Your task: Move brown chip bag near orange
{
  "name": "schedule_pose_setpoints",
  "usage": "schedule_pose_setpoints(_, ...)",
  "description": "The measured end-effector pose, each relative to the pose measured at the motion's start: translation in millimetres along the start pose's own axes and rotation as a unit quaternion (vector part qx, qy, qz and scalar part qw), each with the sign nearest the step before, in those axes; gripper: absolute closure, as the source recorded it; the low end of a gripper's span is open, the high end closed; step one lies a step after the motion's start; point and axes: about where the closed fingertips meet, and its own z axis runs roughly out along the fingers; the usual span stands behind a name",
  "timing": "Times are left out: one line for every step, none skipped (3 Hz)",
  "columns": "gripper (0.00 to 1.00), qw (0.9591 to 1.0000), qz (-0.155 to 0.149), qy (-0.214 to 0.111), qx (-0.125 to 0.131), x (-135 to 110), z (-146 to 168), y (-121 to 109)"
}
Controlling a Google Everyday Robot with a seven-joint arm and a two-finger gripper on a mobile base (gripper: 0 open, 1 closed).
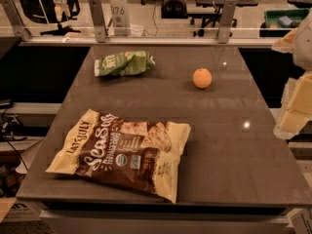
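Flat brown chip bag (122,152); hand (296,108) at right edge.

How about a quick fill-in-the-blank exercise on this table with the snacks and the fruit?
1. The table holds ____ bags of chips.
2. The brown chip bag lies ____ from the orange than the green chip bag does.
3. The tool shows at the picture's ____ edge, touching neither bag.
Missing words: two; farther; right.
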Motion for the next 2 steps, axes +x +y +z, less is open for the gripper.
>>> schedule_pose_setpoints(0.0,1.0,0.0,0.0,0.0,0,0,0)
schedule_pose_setpoints(0.0,0.9999,-0.008,-0.01,-0.001,-12,12,-14)
